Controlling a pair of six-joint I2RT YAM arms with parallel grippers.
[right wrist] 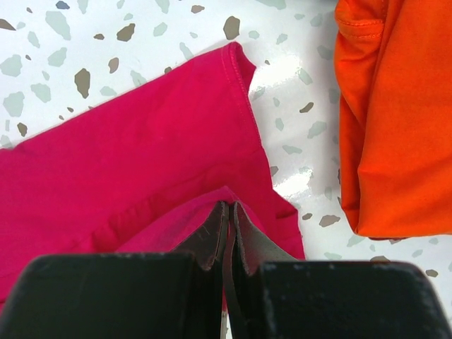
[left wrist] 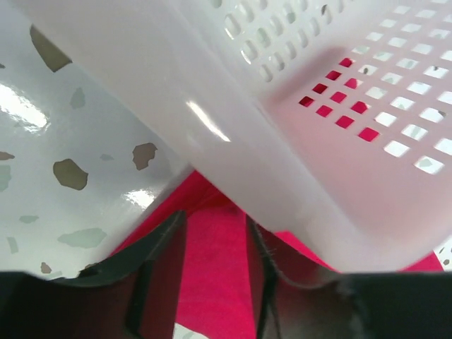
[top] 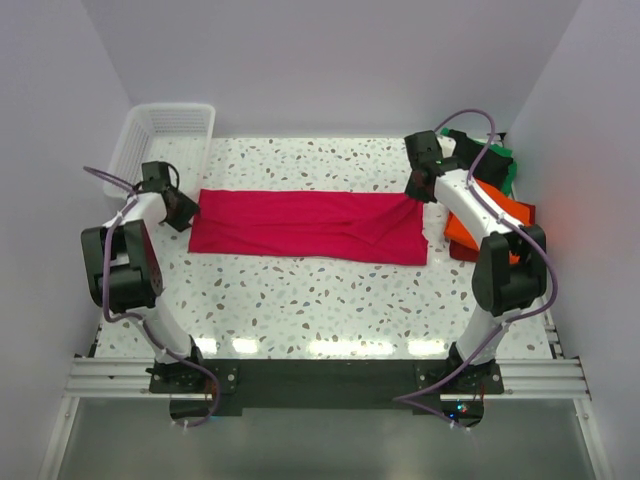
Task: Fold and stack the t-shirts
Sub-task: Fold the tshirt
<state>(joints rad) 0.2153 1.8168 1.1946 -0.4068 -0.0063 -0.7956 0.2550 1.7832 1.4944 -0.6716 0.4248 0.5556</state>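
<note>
Speckled tabletop [top: 330, 300], crimson-pink t-shirt [top: 300, 222] lying across its middle as a long strip: left fingers [left wrist: 159, 247] spread over the left end, right fingers [right wrist: 212, 236] pinching the right end, probably best carried across low, edges matched.

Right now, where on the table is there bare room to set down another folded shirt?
Widest free patch: the table strip between the crimson shirt and the near edge. A narrower strip lies between that shirt and the back wall, right of the white basket. The right side is crowded: the orange shirt and others pile there.
</note>
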